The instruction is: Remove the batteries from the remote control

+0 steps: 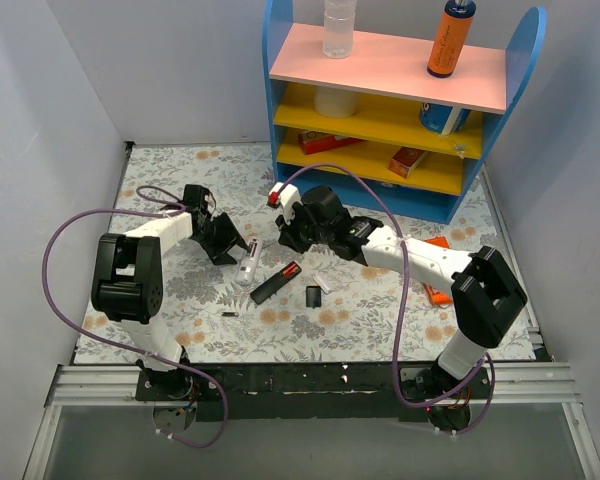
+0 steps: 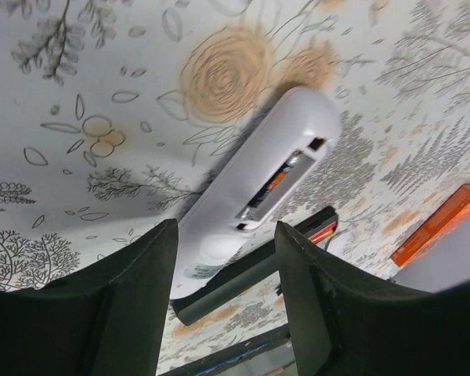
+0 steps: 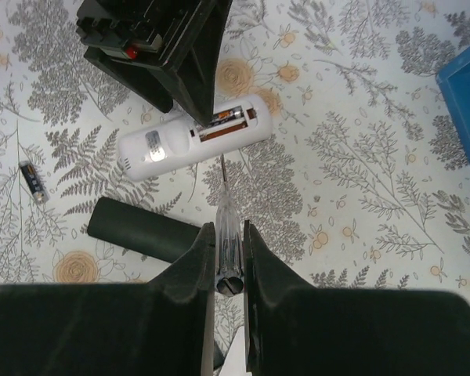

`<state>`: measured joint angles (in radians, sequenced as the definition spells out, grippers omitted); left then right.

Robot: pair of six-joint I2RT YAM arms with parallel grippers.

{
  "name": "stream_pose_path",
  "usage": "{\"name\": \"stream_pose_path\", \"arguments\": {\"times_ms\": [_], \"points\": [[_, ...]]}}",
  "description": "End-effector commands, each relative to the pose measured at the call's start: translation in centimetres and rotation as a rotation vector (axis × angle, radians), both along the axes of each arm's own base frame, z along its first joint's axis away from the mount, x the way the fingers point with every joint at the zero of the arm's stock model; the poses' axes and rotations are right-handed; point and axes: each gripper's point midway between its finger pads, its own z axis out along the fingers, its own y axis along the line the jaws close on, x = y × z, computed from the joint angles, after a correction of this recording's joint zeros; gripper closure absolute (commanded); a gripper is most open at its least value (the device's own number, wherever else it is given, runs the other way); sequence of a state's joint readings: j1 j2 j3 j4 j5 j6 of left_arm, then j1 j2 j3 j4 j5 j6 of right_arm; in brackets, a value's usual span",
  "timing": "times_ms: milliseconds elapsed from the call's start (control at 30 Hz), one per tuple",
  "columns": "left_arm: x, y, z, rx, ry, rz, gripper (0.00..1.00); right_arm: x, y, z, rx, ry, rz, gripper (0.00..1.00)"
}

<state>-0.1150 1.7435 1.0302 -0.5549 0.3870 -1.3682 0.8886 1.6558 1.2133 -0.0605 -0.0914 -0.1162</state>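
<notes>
The black remote control lies slantwise on the floral mat, with red batteries showing at its far end. It also shows in the left wrist view, batteries included, and in the right wrist view. Its small black cover lies loose beside it. My left gripper is open and empty, its jaws straddling the near end of a white oval device. My right gripper is shut on a clear-handled screwdriver, whose tip points at that device's open compartment.
A small dark cylinder lies loose near the front left and shows in the right wrist view. A small white stick lies by the cover. A flat orange pack is at the right. A blue shelf unit stands at the back.
</notes>
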Motion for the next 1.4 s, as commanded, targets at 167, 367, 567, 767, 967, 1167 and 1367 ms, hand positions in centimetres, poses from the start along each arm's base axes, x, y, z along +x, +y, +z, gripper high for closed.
{"name": "stream_pose_path", "arguments": {"times_ms": [167,367,567,767,967,1167,1367], "points": [[5.4,0.1,2.9,0.012,-0.130,0.008,0.53,1.8,2.8,2.1,0.158,0.008,0.012,0.99],[5.9,0.6,1.4,0.049,-0.111,0.000,0.64,2.5,3.5,1.4,0.157,0.033,-0.015,0.99],[5.5,0.9,-0.6,0.072,-0.070,-0.027,0.70,2.9,3.9,0.4,0.158,0.056,-0.034,0.99],[4.9,0.6,-1.6,0.052,-0.042,-0.040,0.73,3.7,4.0,-0.4,0.148,0.064,-0.072,0.99],[4.2,0.7,-1.8,0.056,-0.022,-0.035,0.74,4.3,3.8,-1.1,0.126,0.064,-0.104,0.99],[3.6,0.6,-2.1,0.046,-0.010,-0.036,0.74,4.3,3.8,-2.1,0.121,0.079,-0.112,0.99],[3.0,0.6,-2.4,0.045,0.003,-0.036,0.75,4.1,3.5,-3.6,0.156,0.144,-0.129,0.99]]}}
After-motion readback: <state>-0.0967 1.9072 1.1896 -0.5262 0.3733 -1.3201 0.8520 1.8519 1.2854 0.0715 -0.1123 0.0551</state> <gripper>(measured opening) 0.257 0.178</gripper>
